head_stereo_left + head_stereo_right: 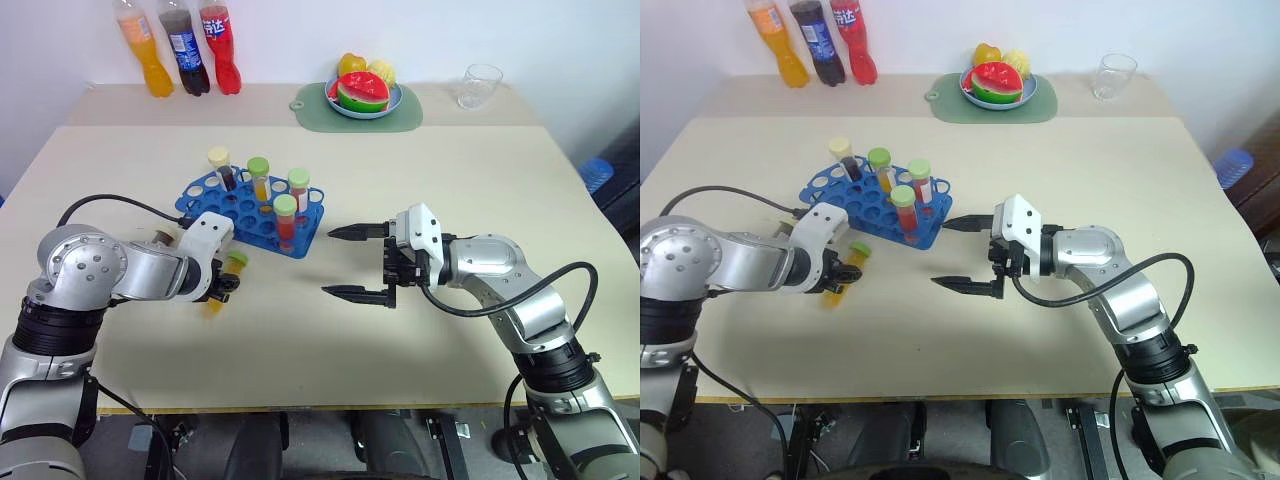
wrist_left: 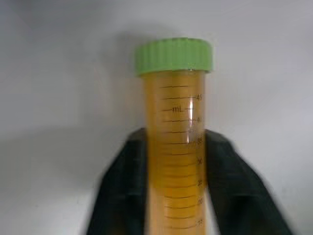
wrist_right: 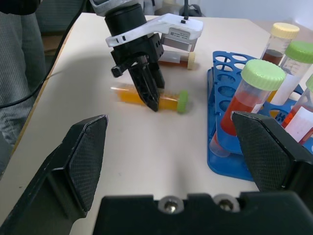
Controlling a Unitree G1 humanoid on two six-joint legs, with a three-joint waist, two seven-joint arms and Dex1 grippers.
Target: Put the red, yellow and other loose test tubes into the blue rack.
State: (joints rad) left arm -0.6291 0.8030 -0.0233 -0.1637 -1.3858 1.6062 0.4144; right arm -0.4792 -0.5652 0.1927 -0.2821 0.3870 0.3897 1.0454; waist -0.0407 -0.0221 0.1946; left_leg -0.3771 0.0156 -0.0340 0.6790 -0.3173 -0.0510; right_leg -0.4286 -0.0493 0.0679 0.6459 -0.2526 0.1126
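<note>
Yellow-orange tube (image 3: 149,98) with its green cap lies on its side on your bench (image 1: 420,330), just near and left of the blue rack (image 1: 220,205), and your left hand (image 3: 146,90) has its two black fingers clamped on its body (the left wrist view shows the liquid and the printed scale between them). A second loose tube (image 3: 176,59), dark with a cream cap, lies flat on the far side of that hand, close beside the rack's left end.

You can see four capped tubes standing upright in the rack: one cream-capped dark tube (image 1: 222,168) at the far left, then three green-capped ones, including a red-filled tube (image 1: 286,222) at the near edge.

Your right hand (image 1: 358,262) hovers to the right of the rack, pointing left toward it, its fingers spread wide with nothing between them.

The bench is a pale cream surface, bare over its near and right parts. Along its far edge, against a light wall, stand three soda bottles (image 1: 185,48) at the left, a green mat (image 1: 312,105) carrying a round blue plate (image 1: 392,104) of fruit in the middle, and a clear glass (image 1: 479,86) to the right. A blue object (image 1: 596,172) sits on the floor past the bench's right side.
</note>
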